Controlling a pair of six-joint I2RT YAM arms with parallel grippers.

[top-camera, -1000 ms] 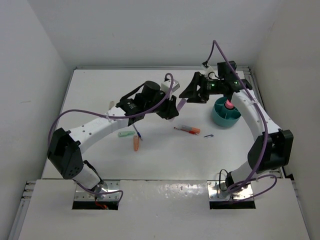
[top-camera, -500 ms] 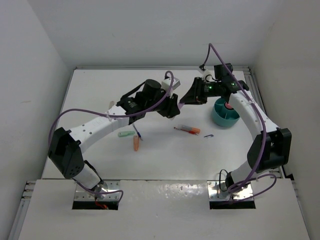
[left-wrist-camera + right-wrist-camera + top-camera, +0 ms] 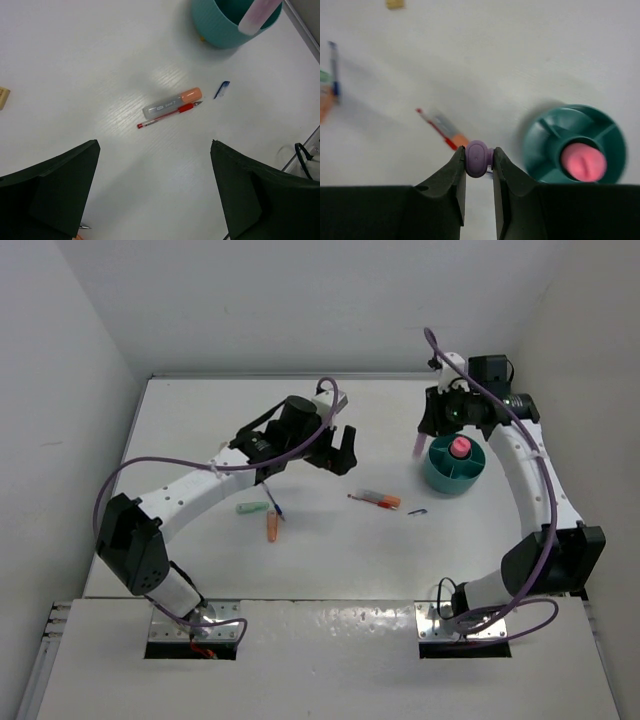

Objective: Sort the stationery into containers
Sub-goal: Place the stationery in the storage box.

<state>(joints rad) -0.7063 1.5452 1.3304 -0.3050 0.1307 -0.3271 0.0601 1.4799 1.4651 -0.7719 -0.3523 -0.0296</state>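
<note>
Lilac highlighter (image 3: 419,444) hangs upright, its top end pinched between the narrow jaws of the right gripper (image 3: 479,153), just left of the teal cup (image 3: 445,482) and clear of the table. The cup's middle well already holds the pink marker (image 3: 459,448). The step in hand looks like carrying the highlighter to the cup. Next it must shift right over a free outer compartment, lower, then let go without knocking the rim. The left gripper (image 3: 154,148) hovers with jaws wide and nothing in them, above the red pen (image 3: 184,108) and a tiny blue piece (image 3: 222,90). Green stub (image 3: 248,508), orange stub (image 3: 272,528) and blue pen (image 3: 274,504) lie near its arm, unsorted.
</note>
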